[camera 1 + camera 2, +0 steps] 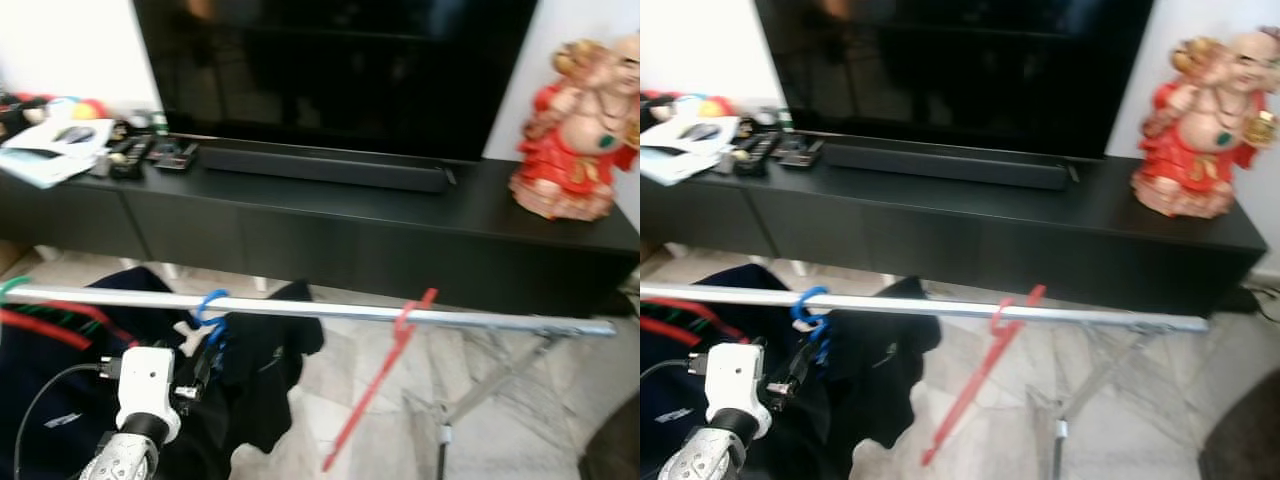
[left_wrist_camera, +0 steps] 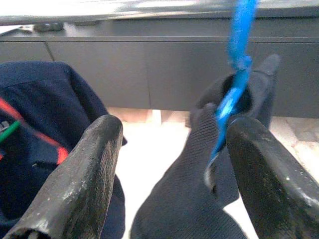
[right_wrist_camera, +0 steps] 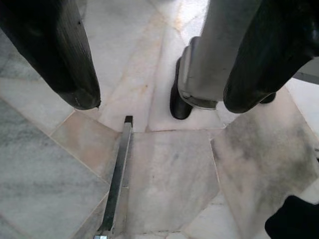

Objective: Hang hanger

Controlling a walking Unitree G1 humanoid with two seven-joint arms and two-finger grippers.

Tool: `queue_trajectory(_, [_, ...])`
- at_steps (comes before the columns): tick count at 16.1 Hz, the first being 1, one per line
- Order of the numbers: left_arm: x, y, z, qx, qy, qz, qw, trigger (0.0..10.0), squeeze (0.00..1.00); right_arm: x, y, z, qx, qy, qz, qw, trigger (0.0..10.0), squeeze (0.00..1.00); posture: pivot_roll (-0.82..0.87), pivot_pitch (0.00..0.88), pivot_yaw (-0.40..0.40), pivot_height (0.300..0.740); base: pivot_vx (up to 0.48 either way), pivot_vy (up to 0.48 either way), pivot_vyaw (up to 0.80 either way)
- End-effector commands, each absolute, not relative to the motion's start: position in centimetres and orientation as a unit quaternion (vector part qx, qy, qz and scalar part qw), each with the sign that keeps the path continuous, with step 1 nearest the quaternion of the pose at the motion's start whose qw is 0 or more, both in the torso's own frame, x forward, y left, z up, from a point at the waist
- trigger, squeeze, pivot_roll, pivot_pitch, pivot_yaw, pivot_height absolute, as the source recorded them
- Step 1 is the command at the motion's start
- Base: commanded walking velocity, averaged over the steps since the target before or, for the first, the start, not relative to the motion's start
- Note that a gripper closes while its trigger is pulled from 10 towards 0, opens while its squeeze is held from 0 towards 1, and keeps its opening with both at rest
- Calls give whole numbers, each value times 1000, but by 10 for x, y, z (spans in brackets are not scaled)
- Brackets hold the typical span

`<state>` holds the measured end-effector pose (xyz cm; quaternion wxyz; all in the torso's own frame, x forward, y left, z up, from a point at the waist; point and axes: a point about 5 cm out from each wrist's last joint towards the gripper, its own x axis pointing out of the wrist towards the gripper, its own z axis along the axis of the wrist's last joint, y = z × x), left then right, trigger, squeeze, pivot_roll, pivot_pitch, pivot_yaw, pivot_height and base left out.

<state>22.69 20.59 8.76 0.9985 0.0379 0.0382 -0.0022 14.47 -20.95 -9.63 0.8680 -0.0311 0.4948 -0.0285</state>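
Hanger: our blue hanger (image 1: pixel 210 305) hooks over the silver rail (image 1: pixel 320 311), carrying a dark garment (image 1: pixel 262 370).
Left gripper: our left gripper (image 2: pixel 169 164) gapes wide around the hanger neck, gripping nothing.
Right gripper: our right gripper (image 3: pixel 164 94) hangs open above the floor (image 3: pixel 164 184).
Risk: we judge a careless pull-back may snag the cloth and unhook it; the tilted red hanger (image 1: pixel 385 375) could slip.

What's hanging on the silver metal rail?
On the silver metal rail: a blue plastic hanger carrying a black garment, and a bare red plastic hanger. The blue hanger's shoulders are covered.
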Motion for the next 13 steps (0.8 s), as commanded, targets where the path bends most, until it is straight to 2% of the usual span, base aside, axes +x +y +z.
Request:
queue_trajectory(1, [226, 206, 88, 42, 41, -4, 998, 10000, 0, 138, -216, -97, -28, 503, -35, 863, 10000, 0, -33, 23, 29, 740, 0, 0, 0])
queue_trajectory(4, [226, 205, 88, 42, 42, -7, 998, 10000, 0, 138, -222, -97, -31, 505, -37, 862, 10000, 0, -33, 25, 29, 740, 0, 89, 0])
queue_trajectory(6, [226, 205, 88, 42, 42, -8, 998, 10000, 0, 141, -210, -98, -30, 505, -30, 862, 10000, 0, -32, 25, 29, 740, 0, 0, 0])
queue_trajectory(10, [226, 204, 88, 40, 43, -9, 998, 10000, 0, 145, -183, -101, -27, 504, -16, 863, 10000, 0, -33, 28, 27, 740, 0, 304, 0])
queue_trajectory(13, [227, 202, 87, 39, 44, -11, 998, 10000, 0, 146, -179, -101, -29, 506, -15, 862, 10000, 0, -33, 30, 26, 740, 0, 328, 0])
